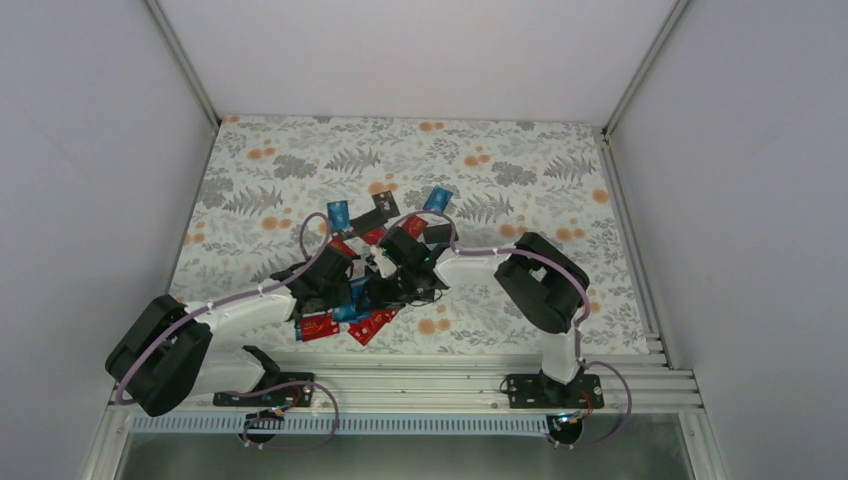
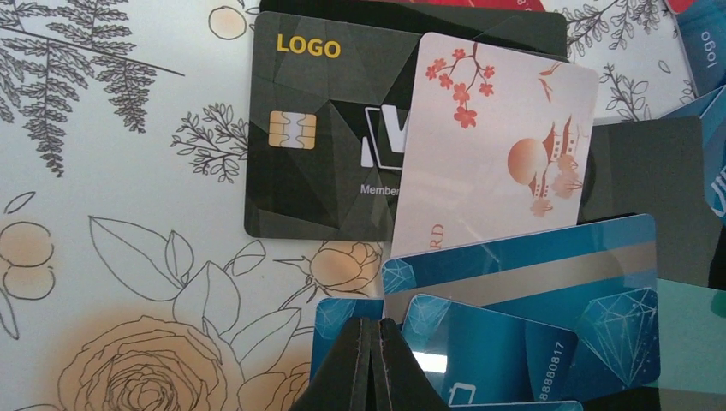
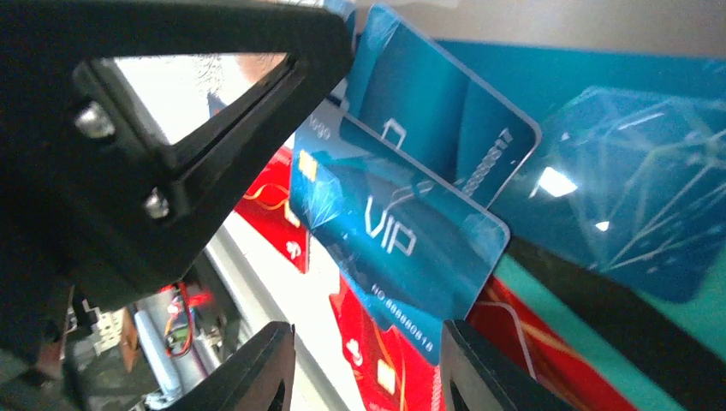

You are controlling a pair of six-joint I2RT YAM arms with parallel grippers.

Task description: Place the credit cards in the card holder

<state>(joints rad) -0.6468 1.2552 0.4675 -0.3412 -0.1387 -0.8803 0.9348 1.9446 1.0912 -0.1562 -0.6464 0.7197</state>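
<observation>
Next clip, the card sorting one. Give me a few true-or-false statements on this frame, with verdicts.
1. The left gripper has its fingers pressed together. True.
2. The black LOGO card lies on top of the pink blossom card. False: the blossom card overlaps the black one.
3. The right gripper is shut. False: its fingers stand apart.
4. A blue card reads VIP. True.
5. The table cover is plain white. False: it has a floral print.
</observation>
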